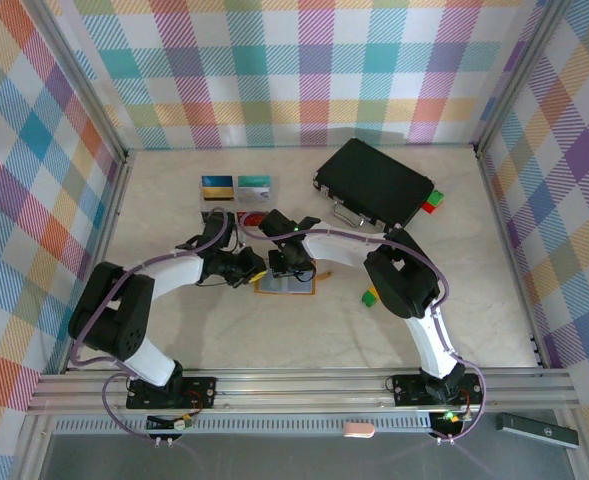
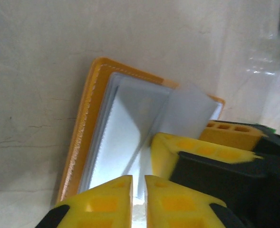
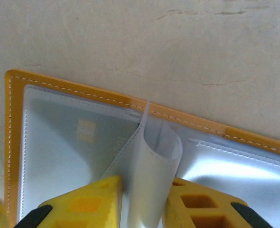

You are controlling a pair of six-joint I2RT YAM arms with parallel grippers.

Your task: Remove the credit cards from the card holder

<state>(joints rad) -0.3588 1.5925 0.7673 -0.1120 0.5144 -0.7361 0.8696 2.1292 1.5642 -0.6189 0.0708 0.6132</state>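
Card holder (image 1: 285,284): lies open on the table (image 1: 174,330), mid-front.
My left gripper (image 2: 138,186): jaws nearly shut at its edge.
My right gripper (image 3: 142,190): jaws pinch a clear sleeve (image 3: 151,156).
Cards (image 1: 236,187): four out, behind.

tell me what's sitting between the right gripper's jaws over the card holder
In the right wrist view, a curled clear plastic sleeve page of the open card holder stands up between the right gripper jaws, with nothing else in that gap.
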